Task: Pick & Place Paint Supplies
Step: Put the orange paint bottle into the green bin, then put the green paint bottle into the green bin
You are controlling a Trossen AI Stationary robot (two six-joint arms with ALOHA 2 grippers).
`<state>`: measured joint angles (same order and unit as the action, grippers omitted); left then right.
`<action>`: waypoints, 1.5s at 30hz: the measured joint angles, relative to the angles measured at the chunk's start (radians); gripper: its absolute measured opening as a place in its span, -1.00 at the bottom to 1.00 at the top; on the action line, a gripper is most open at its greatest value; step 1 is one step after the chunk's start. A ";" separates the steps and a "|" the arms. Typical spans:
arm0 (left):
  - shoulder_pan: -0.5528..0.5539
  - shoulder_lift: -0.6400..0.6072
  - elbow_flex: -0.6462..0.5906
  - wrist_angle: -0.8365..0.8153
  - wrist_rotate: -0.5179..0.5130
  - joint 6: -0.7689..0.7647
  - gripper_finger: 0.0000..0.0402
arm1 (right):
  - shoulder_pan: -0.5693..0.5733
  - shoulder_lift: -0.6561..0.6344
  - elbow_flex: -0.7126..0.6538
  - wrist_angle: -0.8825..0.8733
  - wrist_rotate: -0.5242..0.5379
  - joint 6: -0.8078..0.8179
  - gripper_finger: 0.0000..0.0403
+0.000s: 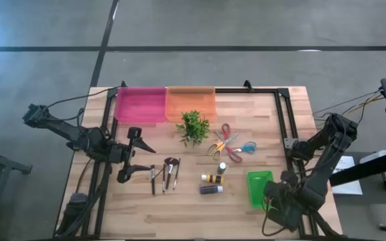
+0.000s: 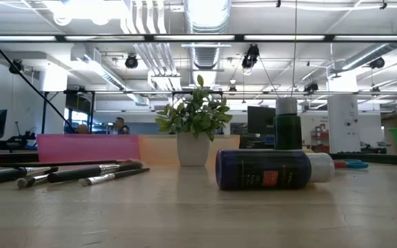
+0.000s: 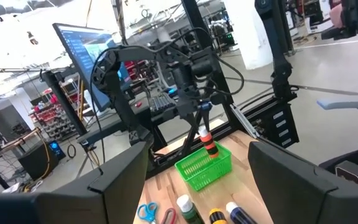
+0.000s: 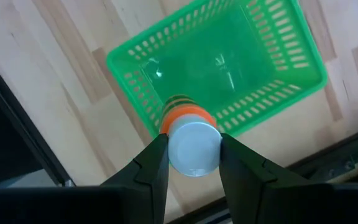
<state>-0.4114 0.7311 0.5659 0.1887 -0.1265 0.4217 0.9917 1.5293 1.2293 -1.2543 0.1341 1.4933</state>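
Nearest the right wrist camera, a small paint bottle with an orange band and a pale cap end is pinched between the two fingers of the right gripper, hanging above the near rim of the green basket, which is empty. That placement is the likely trouble: the bottle seems to hang over the basket's edge rather than its middle, so a release here could land it on the rim and let it tip or roll onto the wood. It is also gripped close to its cap end (a short hold), so it might swing or slip as the arm moves. The left gripper waits with fingers spread above the table beside the brushes, clear of them. Other supplies lie mid-table: a yellow tube, a dark blue tube on its side and an upright white-capped bottle. The dark tube bears an orange-red label, but its print is too small to read; no brand can be made out anywhere.
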 joint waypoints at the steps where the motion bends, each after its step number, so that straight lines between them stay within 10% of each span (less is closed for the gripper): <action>1: 0.000 0.000 0.000 0.001 0.000 0.000 0.43 | 0.001 0.007 0.000 0.000 0.000 0.000 -0.47; 26: 0.000 0.000 0.000 0.001 0.000 0.000 0.43 | 0.001 -0.002 -0.105 0.090 -0.008 -0.066 -0.46; 35: 0.000 0.000 0.000 -0.002 0.000 0.000 0.43 | 0.000 -0.005 -0.106 0.080 -0.007 -0.064 0.24; 45: 0.000 0.000 0.000 -0.002 0.000 0.005 0.43 | -0.012 -0.059 -0.037 -0.012 0.202 -0.104 0.40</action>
<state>-0.4114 0.7307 0.5659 0.1864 -0.1265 0.4271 0.9801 1.4702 1.1921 -1.2663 0.3360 1.3898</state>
